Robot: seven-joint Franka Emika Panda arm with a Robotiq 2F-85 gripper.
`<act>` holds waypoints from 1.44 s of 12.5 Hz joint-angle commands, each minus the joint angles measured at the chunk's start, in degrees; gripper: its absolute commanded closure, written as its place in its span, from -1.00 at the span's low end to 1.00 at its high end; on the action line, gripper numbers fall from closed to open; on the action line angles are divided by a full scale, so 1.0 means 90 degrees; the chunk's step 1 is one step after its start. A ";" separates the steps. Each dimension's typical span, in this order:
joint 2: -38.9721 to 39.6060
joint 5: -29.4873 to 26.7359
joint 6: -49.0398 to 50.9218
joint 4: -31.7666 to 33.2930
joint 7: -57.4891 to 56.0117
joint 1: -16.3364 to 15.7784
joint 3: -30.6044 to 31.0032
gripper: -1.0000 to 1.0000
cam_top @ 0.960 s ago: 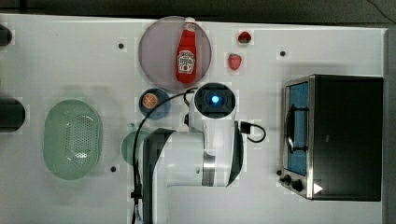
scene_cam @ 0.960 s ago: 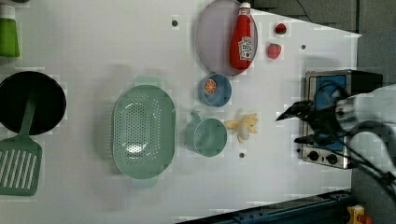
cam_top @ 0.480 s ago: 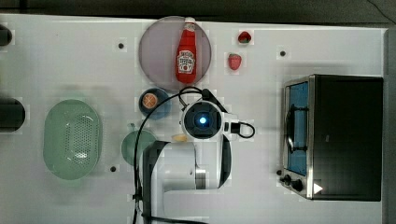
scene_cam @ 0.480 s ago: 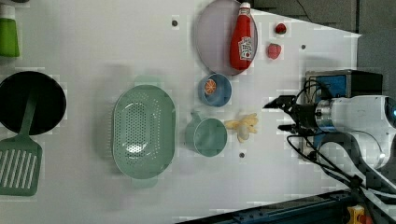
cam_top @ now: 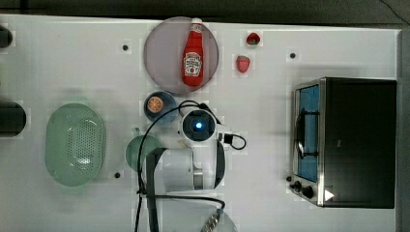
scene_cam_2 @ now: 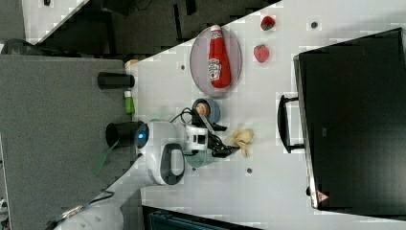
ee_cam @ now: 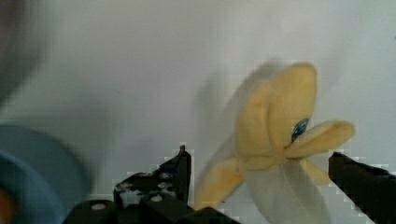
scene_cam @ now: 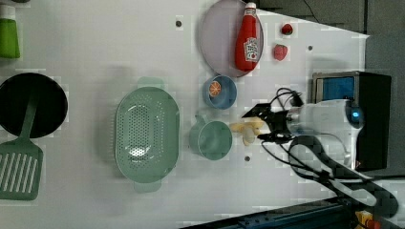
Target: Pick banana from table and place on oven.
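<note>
The banana (scene_cam: pixel 245 132), pale yellow with splayed peel prongs, lies on the white table (scene_cam: pixel 95 52) just off the teal cup (scene_cam: pixel 211 139). It also shows in the right view (scene_cam_2: pixel 242 138) and close up in the wrist view (ee_cam: pixel 275 135). My gripper (scene_cam: pixel 264 125) is open and low over the table, one black finger on each side of the banana's near end, with no contact visible. In the wrist view the fingers (ee_cam: pixel 180 164) flank the fruit. The oven (cam_top: pixel 358 140) stands at the top view's right, its black top bare and door shut.
A ketchup bottle (cam_top: pixel 194 53) lies on a grey plate (cam_top: pixel 162 53), with two strawberries (cam_top: pixel 243 63) nearby. A blue bowl (cam_top: pixel 158 105) holding an orange slice sits beside the arm. A green colander (cam_top: pixel 75 144), black pan (scene_cam: pixel 28 102) and spatula (scene_cam: pixel 19 167) lie farther off.
The arm has swung away from the oven toward the banana. In the left view the open gripper has travelled left until its fingers straddle the fruit.
</note>
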State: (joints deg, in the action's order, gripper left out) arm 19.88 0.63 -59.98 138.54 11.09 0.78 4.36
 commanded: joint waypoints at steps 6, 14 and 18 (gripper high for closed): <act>0.0082 0.0006 -0.0451 -0.0065 0.0322 0.0011 -0.0092 0.28; -0.1674 0.0006 0.0680 -0.0479 0.0319 0.0027 -0.0064 0.61; -0.2715 -0.0003 0.3500 -0.1798 0.0308 0.0072 -0.0267 0.61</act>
State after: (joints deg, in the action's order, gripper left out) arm -2.93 0.66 -31.14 126.57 12.27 0.21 3.04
